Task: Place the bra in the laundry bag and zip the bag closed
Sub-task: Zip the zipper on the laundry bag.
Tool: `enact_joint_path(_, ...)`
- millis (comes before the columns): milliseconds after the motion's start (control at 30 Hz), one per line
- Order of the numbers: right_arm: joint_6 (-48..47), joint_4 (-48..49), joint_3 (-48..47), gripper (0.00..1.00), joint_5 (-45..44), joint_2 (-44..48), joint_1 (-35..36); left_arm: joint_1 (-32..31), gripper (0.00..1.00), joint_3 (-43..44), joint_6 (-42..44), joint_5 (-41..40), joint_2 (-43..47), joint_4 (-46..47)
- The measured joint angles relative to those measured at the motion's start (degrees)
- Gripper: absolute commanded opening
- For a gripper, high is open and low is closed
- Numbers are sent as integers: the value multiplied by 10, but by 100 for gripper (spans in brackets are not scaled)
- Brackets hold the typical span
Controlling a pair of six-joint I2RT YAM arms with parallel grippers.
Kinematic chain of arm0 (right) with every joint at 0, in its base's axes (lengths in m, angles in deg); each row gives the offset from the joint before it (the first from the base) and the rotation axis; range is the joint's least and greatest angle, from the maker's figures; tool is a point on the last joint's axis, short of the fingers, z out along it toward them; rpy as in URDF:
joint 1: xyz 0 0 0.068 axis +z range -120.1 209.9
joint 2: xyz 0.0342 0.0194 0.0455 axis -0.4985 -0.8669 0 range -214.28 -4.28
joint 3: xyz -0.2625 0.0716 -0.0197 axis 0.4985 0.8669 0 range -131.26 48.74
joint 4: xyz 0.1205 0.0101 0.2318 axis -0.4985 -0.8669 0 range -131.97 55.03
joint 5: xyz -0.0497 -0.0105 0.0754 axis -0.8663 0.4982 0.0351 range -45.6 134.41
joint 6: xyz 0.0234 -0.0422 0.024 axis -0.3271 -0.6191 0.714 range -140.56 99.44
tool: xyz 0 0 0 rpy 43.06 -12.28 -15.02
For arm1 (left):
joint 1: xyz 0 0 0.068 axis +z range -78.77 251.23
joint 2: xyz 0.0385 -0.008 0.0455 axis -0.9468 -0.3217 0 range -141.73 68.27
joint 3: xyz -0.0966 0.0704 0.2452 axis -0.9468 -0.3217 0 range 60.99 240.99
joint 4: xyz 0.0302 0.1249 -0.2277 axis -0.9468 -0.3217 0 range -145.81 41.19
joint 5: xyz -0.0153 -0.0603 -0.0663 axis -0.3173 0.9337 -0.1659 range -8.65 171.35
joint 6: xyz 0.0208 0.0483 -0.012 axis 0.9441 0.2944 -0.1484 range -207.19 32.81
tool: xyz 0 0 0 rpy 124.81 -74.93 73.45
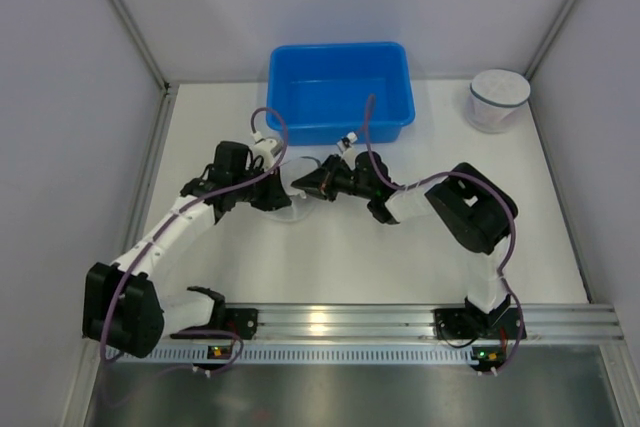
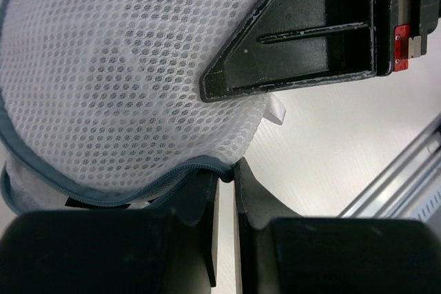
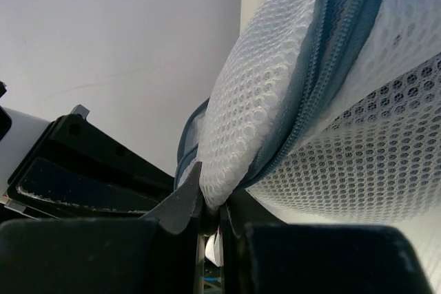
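The laundry bag (image 2: 117, 67) is white mesh with a blue-grey zipper (image 2: 138, 191) along its rim. It hangs between my two grippers in the middle of the table; from above only a bit of the bag (image 1: 291, 211) shows under them. My left gripper (image 2: 229, 170) is shut on the end of the zipper band. My right gripper (image 3: 211, 201) is shut on a fold of mesh beside the zipper (image 3: 324, 80). From above, the left gripper (image 1: 282, 196) and the right gripper (image 1: 301, 185) almost touch. The bra is hidden.
A blue plastic bin (image 1: 340, 87) stands just behind the grippers. A round white mesh container (image 1: 497, 99) sits at the back right. White walls enclose the table, and a metal rail (image 1: 400, 322) runs along its near edge.
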Motion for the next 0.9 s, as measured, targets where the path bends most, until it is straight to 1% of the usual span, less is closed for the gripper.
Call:
enact_joint_path(267,-13,10,15,0,17,2,-9,37,0,20,35,127,-65,-17)
enact_joint_path(300,-13,12,16,0,17,2,-10,42,2,22,39,139,-70,-17)
enact_joint_path(333,-13,13,16,0,18,2,-10,45,9,23,42,146,-74,-17)
enact_joint_path(367,-13,14,16,0,17,2,-10,47,10,24,44,149,-75,-19)
enact_joint_path(400,-13,15,16,0,17,2,-10,47,14,25,45,149,-74,-19)
enact_joint_path(433,-12,15,16,0,16,3,-10,47,24,25,47,147,-73,-18)
enact_joint_path(500,-12,13,17,0,4,7,-12,47,29,23,43,133,-61,-21)
enact_joint_path(567,-10,5,21,0,-11,10,-25,54,36,16,38,110,-31,-26)
enact_joint_path(633,-5,-11,23,0,-29,10,-40,55,38,12,34,88,2,-26)
enact_joint_path(667,-1,-20,24,0,-39,10,-46,52,44,12,34,76,17,-25)
enact_joint_path(700,3,-23,24,0,-49,10,-50,45,51,11,35,63,31,-24)
enact_joint_path(800,14,-30,23,0,-64,10,-49,15,54,7,34,30,62,-21)
enact_joint_path(900,28,-38,19,0,-74,10,-39,-31,54,-5,35,-13,81,-16)
